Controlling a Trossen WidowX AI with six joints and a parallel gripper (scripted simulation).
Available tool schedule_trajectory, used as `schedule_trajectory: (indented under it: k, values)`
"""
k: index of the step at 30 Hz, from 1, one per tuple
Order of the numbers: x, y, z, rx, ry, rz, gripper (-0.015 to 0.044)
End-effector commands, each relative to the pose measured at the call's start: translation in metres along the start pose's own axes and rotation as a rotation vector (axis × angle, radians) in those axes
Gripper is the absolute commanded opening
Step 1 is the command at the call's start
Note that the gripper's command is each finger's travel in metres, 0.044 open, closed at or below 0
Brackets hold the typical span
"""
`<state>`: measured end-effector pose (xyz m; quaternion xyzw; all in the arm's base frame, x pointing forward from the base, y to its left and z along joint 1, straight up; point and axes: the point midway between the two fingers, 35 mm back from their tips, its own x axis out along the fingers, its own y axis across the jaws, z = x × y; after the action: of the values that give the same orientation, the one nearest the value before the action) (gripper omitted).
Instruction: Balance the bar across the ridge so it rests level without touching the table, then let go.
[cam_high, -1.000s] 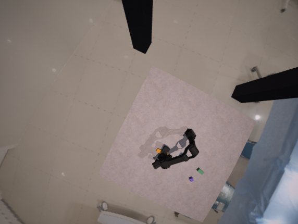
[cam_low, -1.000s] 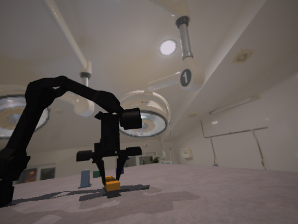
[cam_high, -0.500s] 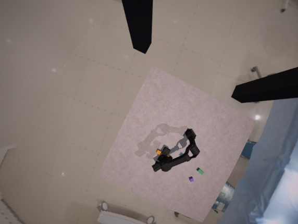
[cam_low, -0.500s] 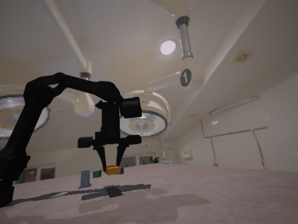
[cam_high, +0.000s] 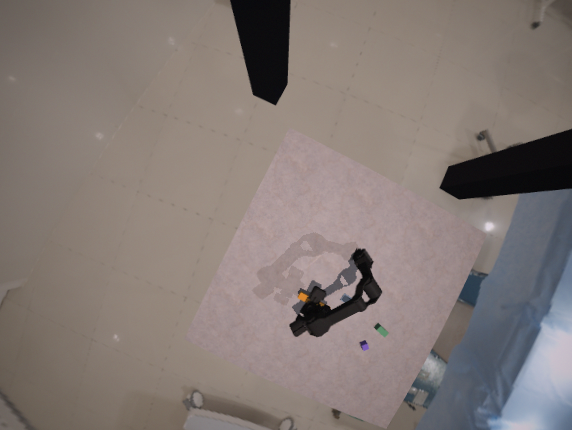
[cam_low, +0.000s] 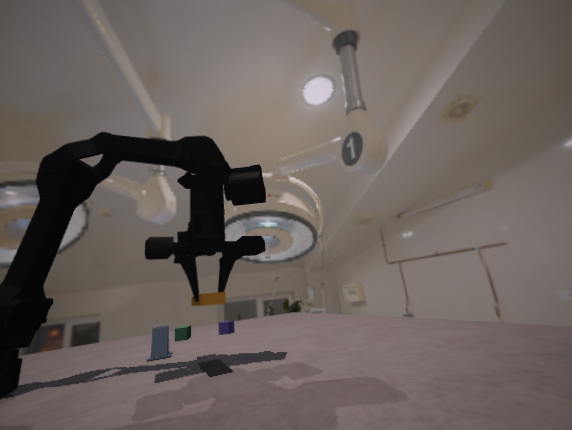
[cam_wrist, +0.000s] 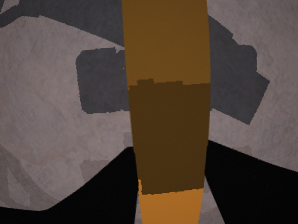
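The orange bar (cam_high: 303, 297) (cam_low: 214, 299) (cam_wrist: 167, 45) is held up in the air, well above the table, and looks about level. My gripper (cam_low: 208, 297) (cam_wrist: 168, 152) is shut on the bar, with one finger on each side of it; in the wrist view the bar runs lengthwise between the fingers. From overhead, the arm hides the middle of the bar. The ridge, a blue-grey upright piece (cam_high: 345, 298) (cam_low: 160, 342) on a thin base, stands on the table toward the arm's base, to the side of the bar. Nothing lies on it.
A green block (cam_high: 381, 330) (cam_low: 183, 333) and a small purple block (cam_high: 364, 345) (cam_low: 226, 327) stand on the pinkish table (cam_high: 310, 180) (cam_low: 475, 370), beyond the ridge in the exterior view. Dark arm shadows fall across the table.
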<state>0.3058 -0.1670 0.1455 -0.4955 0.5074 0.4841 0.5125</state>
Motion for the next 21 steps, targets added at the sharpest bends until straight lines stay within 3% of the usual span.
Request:
schedule_trajectory:
  k: [1,21]
  values:
    - [-0.014,0.0,0.0,-0.003,0.009,-0.014,0.0]
    - [-0.02,0.009,0.065,0.023,0.003,-0.014,0.0]
